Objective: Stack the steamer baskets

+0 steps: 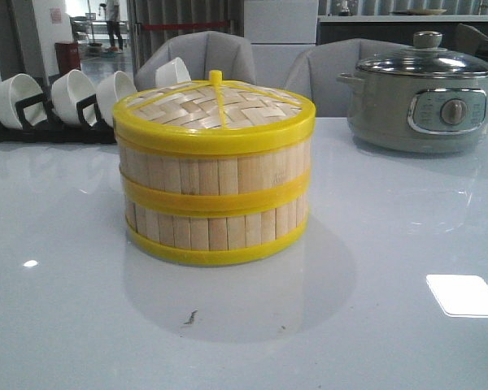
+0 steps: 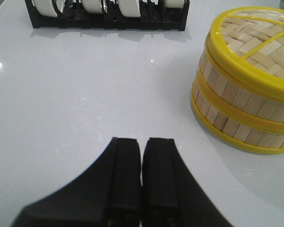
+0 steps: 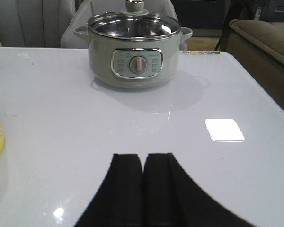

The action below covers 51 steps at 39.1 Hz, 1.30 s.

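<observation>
The steamer baskets [image 1: 214, 213] stood stacked under their lid [image 1: 214, 111]; left gripper [image 2: 142, 156] and right gripper [image 3: 143, 170] were clenched, empty, apparently needing only to retire.

two steamer baskets [image 1: 214, 207] stand stacked mid-table [image 1: 374, 325] with the lid [image 1: 214, 110] on top, a bowl rack [image 1: 57, 110] behind left, the electric pot [image 1: 423, 101] behind right.
</observation>
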Motion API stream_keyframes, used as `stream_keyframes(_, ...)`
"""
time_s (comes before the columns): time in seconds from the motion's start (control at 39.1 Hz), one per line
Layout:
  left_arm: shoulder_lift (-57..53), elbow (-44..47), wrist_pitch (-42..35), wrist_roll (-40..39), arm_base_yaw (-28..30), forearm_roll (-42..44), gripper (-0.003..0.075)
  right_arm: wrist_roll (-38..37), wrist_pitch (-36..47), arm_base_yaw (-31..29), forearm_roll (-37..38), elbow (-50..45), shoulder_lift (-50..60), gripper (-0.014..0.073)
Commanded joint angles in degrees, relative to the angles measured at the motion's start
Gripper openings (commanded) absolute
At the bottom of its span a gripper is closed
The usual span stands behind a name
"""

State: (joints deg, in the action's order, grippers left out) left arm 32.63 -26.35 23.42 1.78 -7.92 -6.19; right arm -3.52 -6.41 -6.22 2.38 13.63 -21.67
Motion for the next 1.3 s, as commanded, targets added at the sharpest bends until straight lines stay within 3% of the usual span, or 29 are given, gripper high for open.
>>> stream_keyframes(0.0,-0.10,-1.64,-4.61,-0.34,-0.33,-0.24,0.0085,0.68,5.51,-0.23,0.58,1.73,-0.24,0.0055)
stream_keyframes(0.46,-0.30,-1.64,-4.76,-0.34,-0.21,0.70,0.0085,0.68,5.51,-0.23,0.58,1.73,-0.24,0.0055)
stream_keyframes(0.59,-2.49,-1.29,-8.81,-0.34,-0.11,0.70,0.0086,0.68,5.51,-0.23,0.58,1.73,-0.24,0.0055)
stream_keyframes(0.87,-14.73,9.18,-23.06,-0.34,0.57,0.83,0.0085,0.68,5.51,-0.23,0.58,1.73,-0.24,0.0055)
stream_keyframes(1.28,-28.34,21.59,-25.34,-0.34,6.61,0.25,0.0085,0.68,5.51,-0.23,0.58,1.73,-0.24,0.0055)
